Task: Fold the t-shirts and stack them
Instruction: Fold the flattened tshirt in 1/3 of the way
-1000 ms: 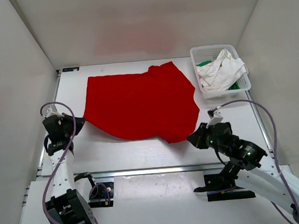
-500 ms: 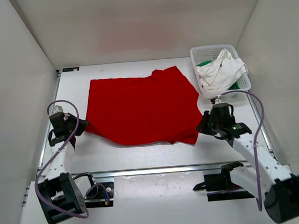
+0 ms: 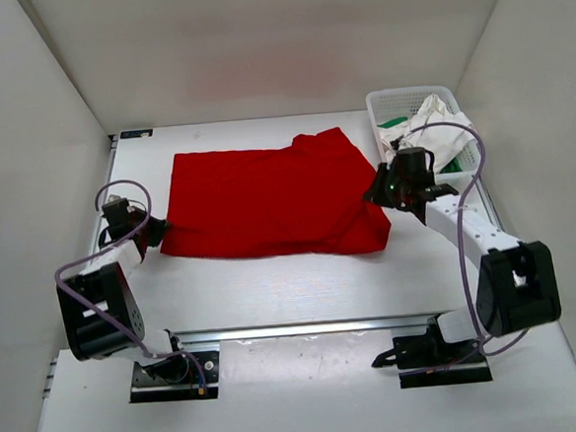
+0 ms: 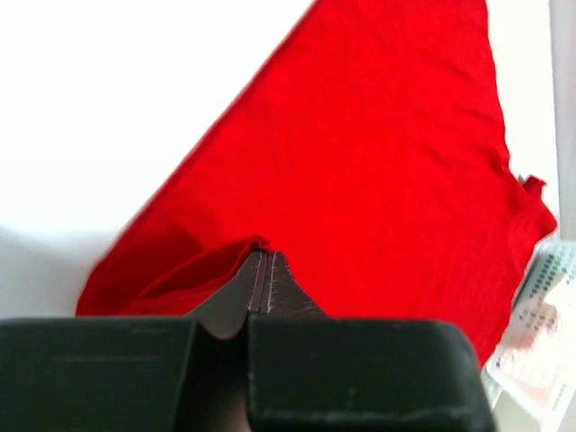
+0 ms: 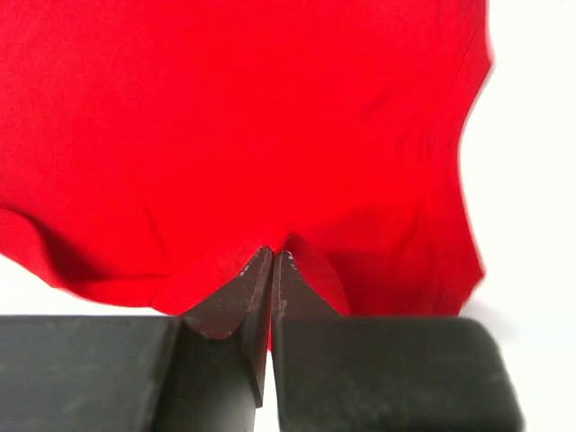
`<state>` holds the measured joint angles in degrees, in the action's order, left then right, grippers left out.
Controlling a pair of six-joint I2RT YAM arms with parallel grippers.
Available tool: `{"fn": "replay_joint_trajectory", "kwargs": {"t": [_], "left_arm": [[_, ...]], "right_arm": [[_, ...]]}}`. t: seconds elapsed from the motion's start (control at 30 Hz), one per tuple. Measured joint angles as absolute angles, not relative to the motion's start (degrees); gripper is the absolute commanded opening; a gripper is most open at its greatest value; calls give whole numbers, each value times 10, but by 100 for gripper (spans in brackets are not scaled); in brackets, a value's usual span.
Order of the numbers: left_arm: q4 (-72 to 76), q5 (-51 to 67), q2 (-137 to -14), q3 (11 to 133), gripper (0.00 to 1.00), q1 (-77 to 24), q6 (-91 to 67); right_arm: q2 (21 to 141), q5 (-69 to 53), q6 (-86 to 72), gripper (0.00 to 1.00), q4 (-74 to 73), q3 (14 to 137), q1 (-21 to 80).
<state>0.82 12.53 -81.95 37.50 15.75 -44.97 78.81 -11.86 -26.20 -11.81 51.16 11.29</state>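
Note:
The red t-shirt [image 3: 267, 193] lies spread across the middle of the table, its near edge doubled over. My left gripper [image 3: 157, 228] is shut on the shirt's left edge; in the left wrist view its jaws [image 4: 265, 256] pinch a fold of red cloth [image 4: 378, 162]. My right gripper [image 3: 376, 192] is shut on the shirt's right edge, and the right wrist view shows its jaws [image 5: 273, 252] closed on the red cloth [image 5: 225, 117]. The off-white t-shirt [image 3: 439, 136] is bunched in the basket over the green t-shirt [image 3: 392, 123], of which only small patches show.
The white mesh basket [image 3: 398, 94] stands at the table's far right corner, just behind my right gripper; its corner shows in the left wrist view [image 4: 540, 333]. White walls enclose the table on three sides. Both arm bases sit at the near edge.
Both grippers have moved away from the bases, the right one farthest, carrying the red shirt's near edge toward the far side so that the shirt is now shorter front to back.

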Motion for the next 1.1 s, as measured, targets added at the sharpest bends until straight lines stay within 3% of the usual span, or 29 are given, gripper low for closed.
{"fn": "replay_joint_trajectory", "kwargs": {"t": [0.33,0.7,0.87,1.1], "left_arm": [[26,119,-884,409,0,161,-466],[46,112,-961,450,0,159,-468],[53,110,-966,450,12,167,-473],[87,114,-958,449,13,176,-479]], "right_arm": [[943,-120,-248,0,-97,624,96],[1022,-118,-237,0,-85,682,81],[1044,-114,-237,0,-81,697,81],[1063,-112,-237,0,-73,715,81]]}}
